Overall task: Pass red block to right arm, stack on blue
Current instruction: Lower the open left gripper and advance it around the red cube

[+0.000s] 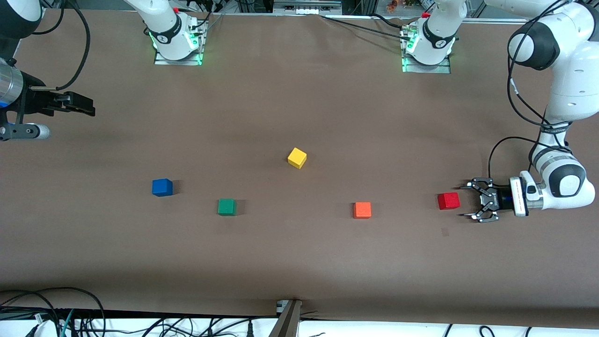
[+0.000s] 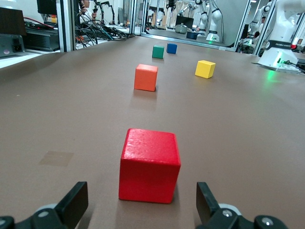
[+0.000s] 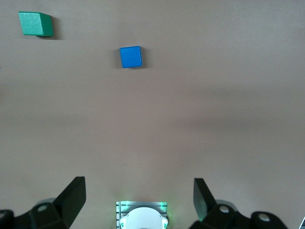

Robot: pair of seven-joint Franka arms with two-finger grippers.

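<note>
Near the left arm's end of the table (image 1: 299,262), the red block (image 1: 449,201) sits on the surface, w/ the left gripper (image 1: 464,201) low just beside it, fingers spread wide, prob. not touching. Right gripper (image 1: 89,106) waits up high, also wide, nothing held. Blue (image 1: 162,187) sits toward the right arm's end, beside a green cube (image 1: 226,207).

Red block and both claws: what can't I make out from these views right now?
- Red block: whether the open left claw touches it; the front view is too small, and the left wrist view's bottom edge cuts off the claw.
- Right claw: its height over the table, unclear from above.
- Blue cube: its side faces; the right wrist view looks straight down.
</note>
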